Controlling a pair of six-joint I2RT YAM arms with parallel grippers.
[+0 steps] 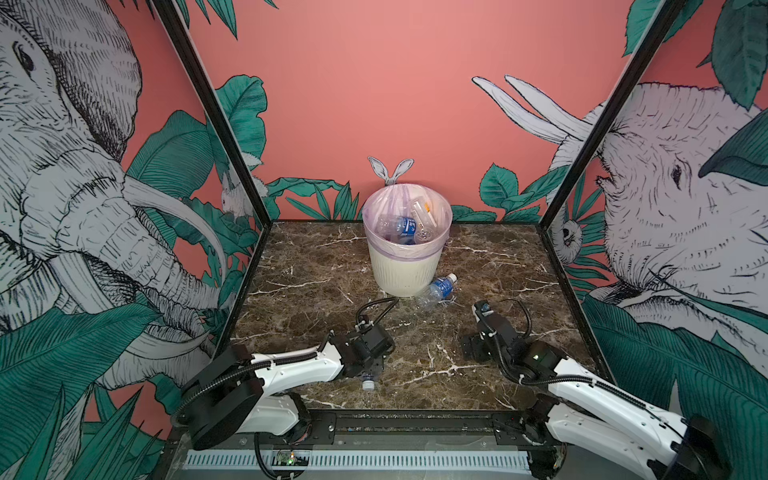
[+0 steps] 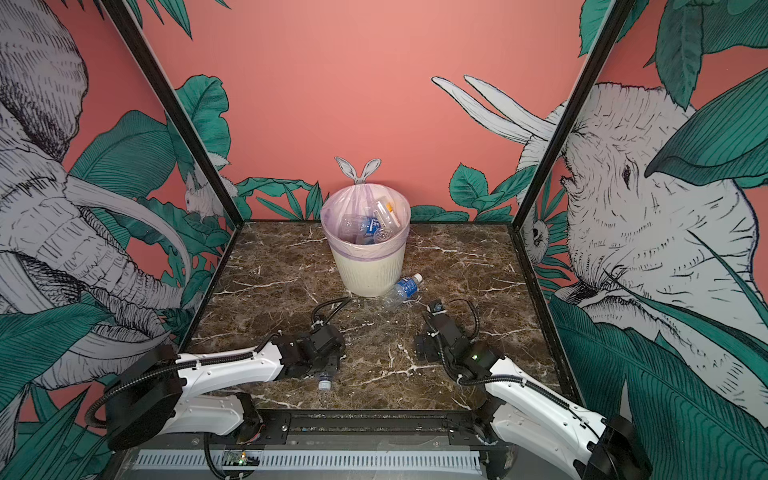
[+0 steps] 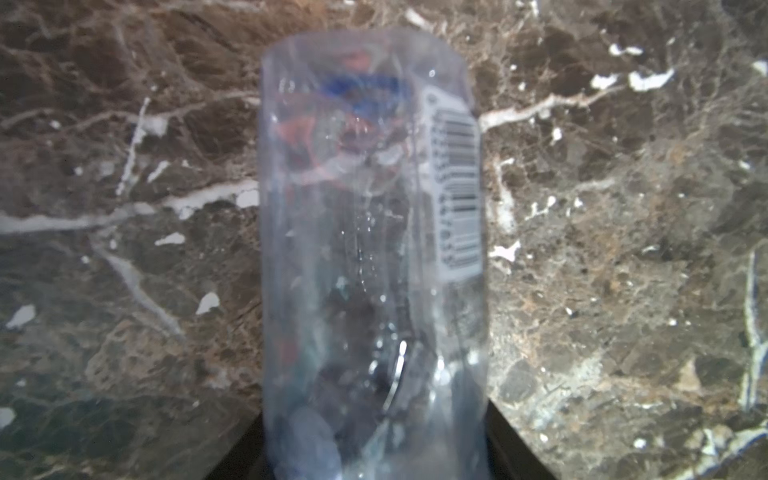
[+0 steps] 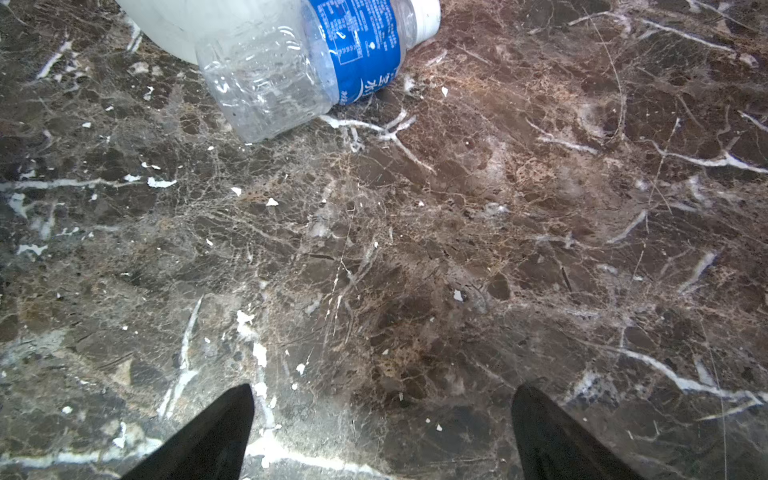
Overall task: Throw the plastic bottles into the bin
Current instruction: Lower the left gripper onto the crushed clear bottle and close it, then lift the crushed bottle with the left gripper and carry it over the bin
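While the left end effector pinches a clear barcode-labelled plastic bottle, the right end effector gapes empty near a blue-labelled, Chinese-lettered bottle.

In a top view the left wrist hides the gripped bottle bar its cap end. Your left wrist view shows it blurred, print unreadable, near end cut off. The left pincer fingers are just dark slivers. Right wrist view crops the bin. You can't count the binned bottles.
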